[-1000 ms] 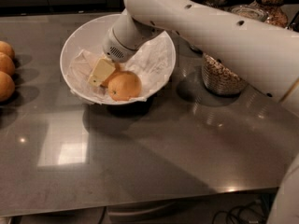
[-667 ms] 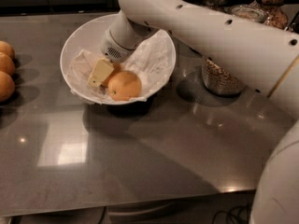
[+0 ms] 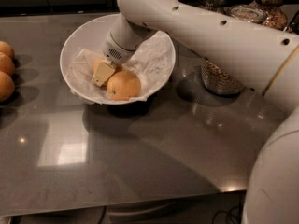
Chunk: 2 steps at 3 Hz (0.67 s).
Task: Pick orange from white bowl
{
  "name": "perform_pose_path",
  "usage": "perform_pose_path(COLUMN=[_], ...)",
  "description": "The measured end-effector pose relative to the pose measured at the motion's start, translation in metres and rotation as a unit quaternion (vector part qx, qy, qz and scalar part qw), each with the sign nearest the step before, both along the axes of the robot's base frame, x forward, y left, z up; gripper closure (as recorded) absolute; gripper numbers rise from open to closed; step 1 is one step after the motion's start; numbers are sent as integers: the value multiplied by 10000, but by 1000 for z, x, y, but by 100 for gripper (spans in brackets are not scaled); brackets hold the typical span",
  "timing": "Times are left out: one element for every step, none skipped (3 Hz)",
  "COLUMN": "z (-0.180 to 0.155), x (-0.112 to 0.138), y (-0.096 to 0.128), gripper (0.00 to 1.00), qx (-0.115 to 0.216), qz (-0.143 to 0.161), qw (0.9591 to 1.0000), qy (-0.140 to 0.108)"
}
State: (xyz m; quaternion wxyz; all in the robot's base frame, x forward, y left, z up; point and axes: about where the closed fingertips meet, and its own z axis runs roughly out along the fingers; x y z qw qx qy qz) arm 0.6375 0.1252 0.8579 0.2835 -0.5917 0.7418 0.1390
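The white bowl point(image 3: 74, 41) stands on the dark table at the back left, lined with crumpled white paper. The orange point(image 3: 124, 85) lies at the bowl's front, smooth and yellow-orange. A second bit of orange fruit point(image 3: 98, 63) shows just behind the gripper. My gripper point(image 3: 104, 74) reaches down into the bowl from the upper right; its tip rests just left of the front orange, close against it. The thick white arm point(image 3: 201, 27) crosses over the bowl's back rim and hides part of it.
Three oranges point(image 3: 5, 69) lie at the table's left edge. A glass jar of grain point(image 3: 217, 76) stands right of the bowl, under the arm. More jars point(image 3: 268, 6) stand at the back right. The table's front edge point(image 3: 117, 206) runs along the bottom.
The arm's upper part has swung a little left over the bowl. The gripper has stayed inside the bowl beside the orange, which has barely moved.
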Motion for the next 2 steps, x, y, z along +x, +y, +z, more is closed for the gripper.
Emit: perform_pose_path(z=[1, 1], x=[0, 0], y=[0, 0], gripper=[73, 96], qx=[-8, -6], qz=[0, 1], qw=[10000, 10000], qy=[4, 4])
